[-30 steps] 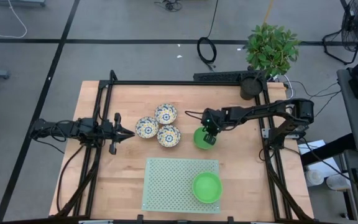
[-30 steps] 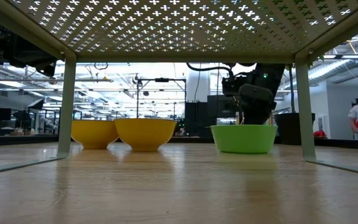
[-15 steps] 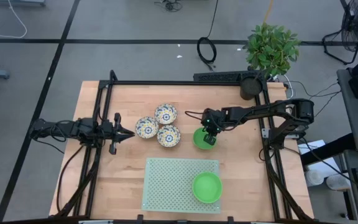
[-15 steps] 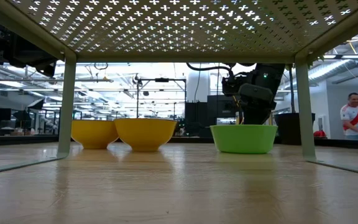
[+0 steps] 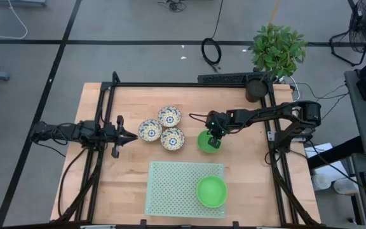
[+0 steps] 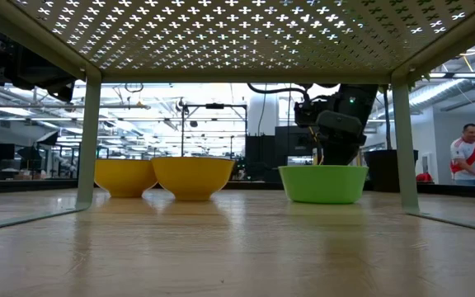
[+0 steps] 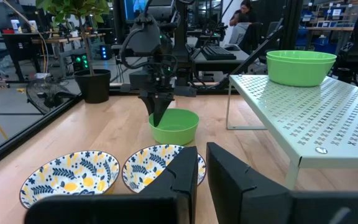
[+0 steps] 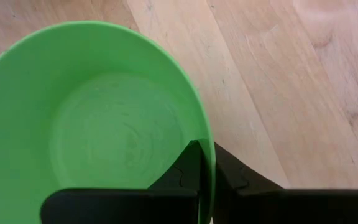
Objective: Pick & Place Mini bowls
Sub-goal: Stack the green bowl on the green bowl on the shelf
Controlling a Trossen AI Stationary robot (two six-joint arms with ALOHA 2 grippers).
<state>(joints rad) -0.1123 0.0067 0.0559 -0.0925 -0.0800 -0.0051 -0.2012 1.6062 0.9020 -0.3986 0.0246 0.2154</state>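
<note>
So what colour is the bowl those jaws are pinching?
Plain bright green bowl, clearest in the right wrist view.

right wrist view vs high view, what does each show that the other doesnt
Only the right wrist view shows the right end effector shut on the rim of the green bowl, one finger inside and one outside. Only the high view shows the three floral bowls, the perforated rack carrying the other green bowls, and the left end effector waiting at the table's left side. Both show the gripped bowl on the wooden table.

Three floral bowls (image 5: 162, 130), apparently three green bowls (image 5: 211, 191).
</note>
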